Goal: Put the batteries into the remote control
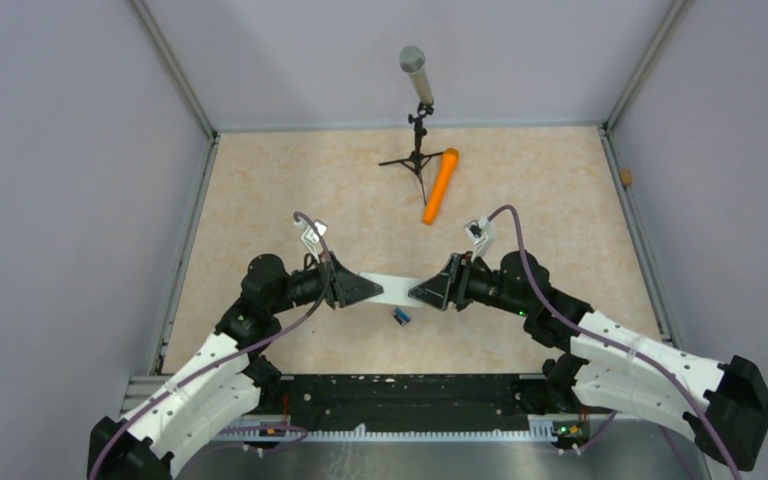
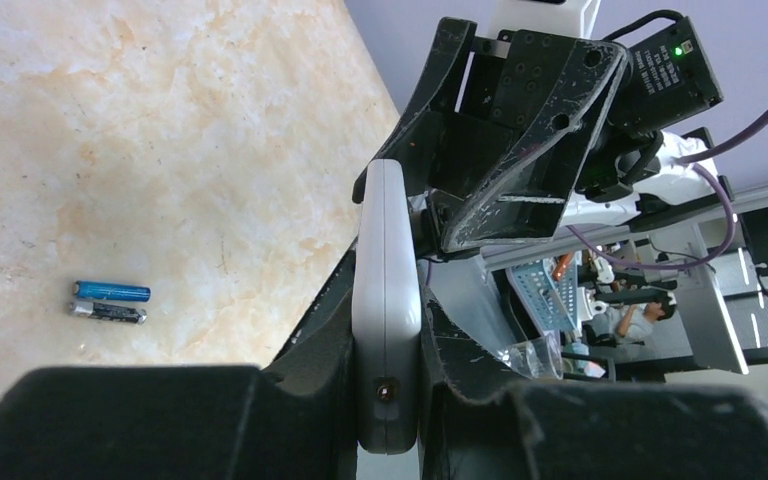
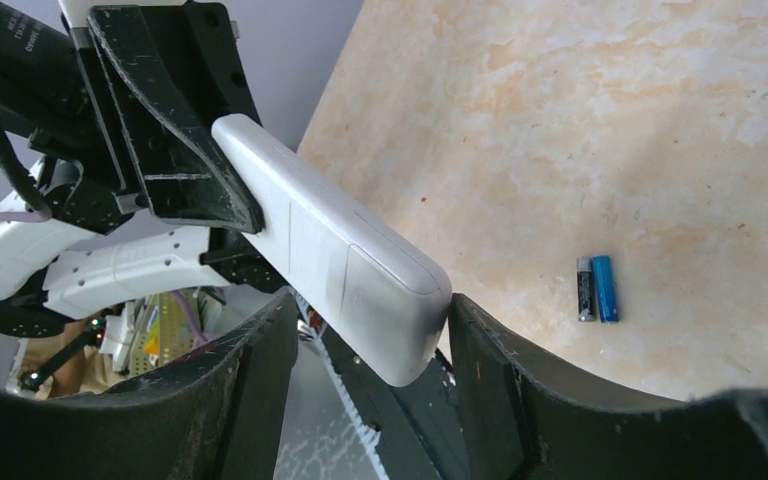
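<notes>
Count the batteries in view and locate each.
2. The blue battery and the darker battery lie side by side on the table, apart from the remote control; others may be hidden.

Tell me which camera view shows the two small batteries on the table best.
The left wrist view. The two small cylindrical batteries, one blue and one dark, lie side by side, large and uncovered. In the right wrist view the batteries look slightly smaller. The top external view shows the batteries only as a tiny speck.
</notes>
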Robot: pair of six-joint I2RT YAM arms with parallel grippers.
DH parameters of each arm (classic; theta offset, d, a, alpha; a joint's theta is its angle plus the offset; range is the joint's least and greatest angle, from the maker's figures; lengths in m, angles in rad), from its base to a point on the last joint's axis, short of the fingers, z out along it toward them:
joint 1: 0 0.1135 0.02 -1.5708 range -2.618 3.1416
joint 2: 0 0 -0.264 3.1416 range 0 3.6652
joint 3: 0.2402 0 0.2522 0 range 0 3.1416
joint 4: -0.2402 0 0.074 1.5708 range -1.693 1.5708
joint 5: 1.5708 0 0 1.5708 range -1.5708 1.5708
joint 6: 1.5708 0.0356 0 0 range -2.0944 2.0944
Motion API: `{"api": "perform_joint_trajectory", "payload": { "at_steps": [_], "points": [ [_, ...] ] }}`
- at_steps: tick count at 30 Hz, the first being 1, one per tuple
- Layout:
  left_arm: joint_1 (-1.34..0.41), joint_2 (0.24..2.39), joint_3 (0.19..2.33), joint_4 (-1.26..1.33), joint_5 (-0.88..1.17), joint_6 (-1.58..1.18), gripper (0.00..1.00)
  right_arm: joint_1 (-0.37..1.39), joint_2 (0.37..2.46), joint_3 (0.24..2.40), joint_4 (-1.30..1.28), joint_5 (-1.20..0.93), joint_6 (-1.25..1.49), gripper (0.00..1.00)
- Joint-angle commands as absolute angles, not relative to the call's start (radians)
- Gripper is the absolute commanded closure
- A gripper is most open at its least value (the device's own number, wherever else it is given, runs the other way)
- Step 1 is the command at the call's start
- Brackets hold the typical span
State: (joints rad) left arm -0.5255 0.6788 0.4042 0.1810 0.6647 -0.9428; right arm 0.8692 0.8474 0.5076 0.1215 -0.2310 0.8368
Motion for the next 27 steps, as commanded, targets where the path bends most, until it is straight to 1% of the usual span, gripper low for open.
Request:
{"api": "perform_joint_trajectory", "payload": {
  "at_steps": [1, 7, 12, 17, 21, 22, 23, 27],
  "points": [
    [-0.523, 0.672, 0.393, 0.311, 0.687, -0.987, 1.00, 0.862, 0.853, 0.500, 0.227, -0.244, 0.872, 0.45],
    [-0.523, 0.676, 0.376, 0.363, 0.689, -1.017, 1.00, 0.863, 0.859, 0.489, 0.267, -0.250, 0.890, 0.50],
    [-0.523, 0.683, 0.367, 0.388, 0.691, -1.034, 1.00, 0.863, 0.839, 0.476, 0.297, -0.244, 0.904, 0.62],
    [-0.523, 0.681, 0.361, 0.398, 0.681, -1.041, 1.00, 0.863, 0.786, 0.449, 0.312, -0.225, 0.912, 0.76],
    [-0.522, 0.680, 0.350, 0.429, 0.672, -1.064, 1.00, 0.863, 0.734, 0.421, 0.329, -0.208, 0.924, 0.92],
    [-0.521, 0.680, 0.346, 0.438, 0.669, -1.070, 1.00, 0.863, 0.720, 0.413, 0.331, -0.204, 0.927, 0.98],
    [-0.519, 0.681, 0.342, 0.446, 0.666, -1.076, 1.00, 0.862, 0.706, 0.407, 0.330, -0.198, 0.930, 1.00],
    [-0.512, 0.681, 0.331, 0.473, 0.660, -1.098, 1.00, 0.862, 0.656, 0.385, 0.335, -0.194, 0.939, 1.00]
  ]
}}
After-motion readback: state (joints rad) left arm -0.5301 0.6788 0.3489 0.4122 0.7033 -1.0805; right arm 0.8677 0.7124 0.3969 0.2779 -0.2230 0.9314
